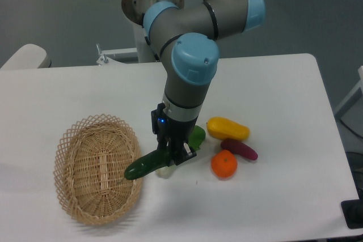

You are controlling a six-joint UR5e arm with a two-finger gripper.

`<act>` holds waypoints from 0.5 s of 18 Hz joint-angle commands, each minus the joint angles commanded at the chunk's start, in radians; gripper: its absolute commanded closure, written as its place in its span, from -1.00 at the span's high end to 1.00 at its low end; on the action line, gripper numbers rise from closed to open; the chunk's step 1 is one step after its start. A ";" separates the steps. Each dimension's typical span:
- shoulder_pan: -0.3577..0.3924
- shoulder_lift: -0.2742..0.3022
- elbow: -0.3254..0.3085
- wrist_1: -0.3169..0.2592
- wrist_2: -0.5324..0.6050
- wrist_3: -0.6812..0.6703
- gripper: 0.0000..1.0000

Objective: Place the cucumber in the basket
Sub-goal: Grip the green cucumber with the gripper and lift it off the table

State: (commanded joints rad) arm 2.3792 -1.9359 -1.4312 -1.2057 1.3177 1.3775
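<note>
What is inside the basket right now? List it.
Nothing lies inside the basket; its woven floor shows bare. The cucumber, held by the pincer, has its tip over the right rim. The spot under that tip is hidden.

One basket [97, 169], one cucumber [146, 165], one bok choy [197, 138] partly hidden behind the arm, one yellow pepper [227, 129], one purple eggplant [240, 149], one orange [224, 164]. All but the held cucumber on one table [272, 83].
</note>
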 joint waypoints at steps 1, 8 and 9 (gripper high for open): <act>0.000 0.000 -0.002 0.000 0.002 0.002 -0.29; -0.008 -0.002 -0.008 0.000 0.005 -0.003 -0.29; -0.009 -0.002 -0.011 0.002 0.009 -0.003 -0.29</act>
State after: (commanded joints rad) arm 2.3700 -1.9374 -1.4419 -1.2042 1.3268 1.3744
